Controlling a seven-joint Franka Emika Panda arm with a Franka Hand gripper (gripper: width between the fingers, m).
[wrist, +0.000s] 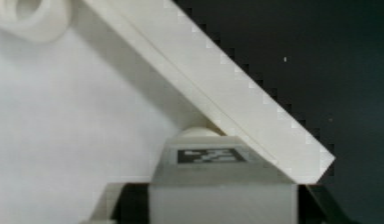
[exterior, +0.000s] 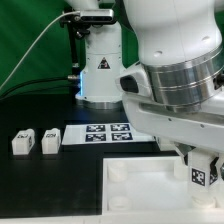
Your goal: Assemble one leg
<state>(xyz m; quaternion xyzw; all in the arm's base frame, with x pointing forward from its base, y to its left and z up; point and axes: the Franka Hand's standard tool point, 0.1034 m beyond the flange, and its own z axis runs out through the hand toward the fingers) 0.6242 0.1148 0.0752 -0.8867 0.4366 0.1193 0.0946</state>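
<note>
My gripper [exterior: 203,168] is shut on a leg [exterior: 201,175], a small white block with a black-and-white tag, held upright at the near right corner of the large white tray-like top [exterior: 140,188]. In the wrist view the leg [wrist: 215,160] sits between the dark fingers [wrist: 143,200] of the gripper [wrist: 219,198], its tip against the inner side of the top's raised rim [wrist: 224,85]. A round corner socket [wrist: 32,20] shows further along the top. Whether the leg is seated in a socket is hidden. Two more legs [exterior: 22,143] [exterior: 49,140] lie on the black table at the exterior view's left.
The marker board [exterior: 105,133] lies flat behind the top, between the loose legs and the arm. The robot's white base [exterior: 100,70] stands at the back. A green backdrop and a cable are at the back left.
</note>
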